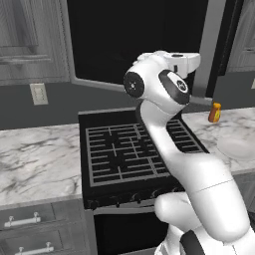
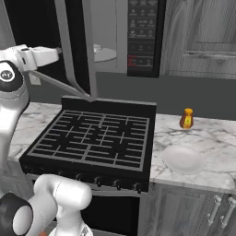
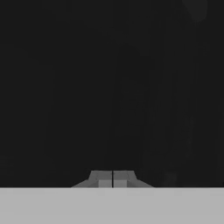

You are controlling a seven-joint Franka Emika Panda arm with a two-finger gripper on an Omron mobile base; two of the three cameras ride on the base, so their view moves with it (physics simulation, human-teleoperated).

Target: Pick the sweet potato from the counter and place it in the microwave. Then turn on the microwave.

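Its 2 tips together on nothing, the claw (image 3: 113, 179) faces the microwave (image 2: 115, 37) door's black glass; closing and starting seemingly remain.

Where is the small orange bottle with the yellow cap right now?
The small orange bottle stands upright on the white marble counter right of the black stovetop, behind the white round plate.

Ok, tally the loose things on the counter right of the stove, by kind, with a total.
Orange bottle: 1
White plate: 1
Total: 2, both on the counter.
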